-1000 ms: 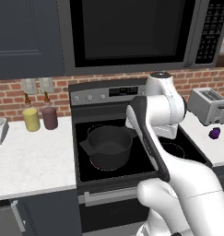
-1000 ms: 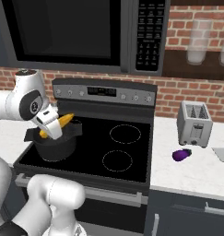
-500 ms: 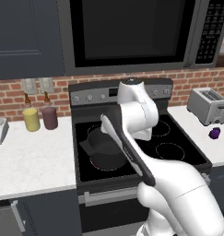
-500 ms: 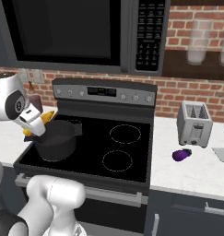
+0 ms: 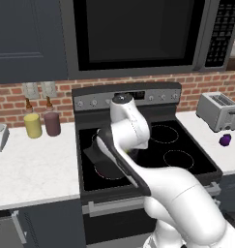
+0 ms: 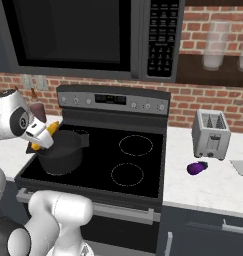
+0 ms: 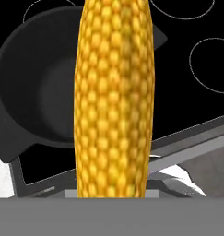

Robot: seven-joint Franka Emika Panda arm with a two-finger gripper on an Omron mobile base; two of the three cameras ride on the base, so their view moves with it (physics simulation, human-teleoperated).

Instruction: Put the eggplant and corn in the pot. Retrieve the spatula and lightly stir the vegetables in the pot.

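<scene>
Gripper (image 6: pixel 41 139) closed on the corn (image 7: pixel 114 97); cob runs lengthwise between the fingers and covers the middle of the hand view. In the right base view the corn (image 6: pixel 45 135) sits at the hand, tilted, above the left rim of the pot (image 6: pixel 60 151), not yet inside it.

Pot (image 7: pixel 37 87) on the front-left burner of the stove (image 6: pixel 143 165), interior dark, nothing seen in it. In the left base view the pot (image 5: pixel 97 157) is mostly hidden behind the arm.

Eggplant (image 6: pixel 196 168) on the right counter (image 6: pixel 218 185), just in front of the toaster (image 6: pixel 211 134), well apart from the pot; also seen at (image 5: pixel 225 140).

Yellow jar (image 5: pixel 33 125) and maroon jar (image 5: pixel 52 124) stand side by side on the left counter (image 5: pixel 32 169) against the brick wall.
</scene>
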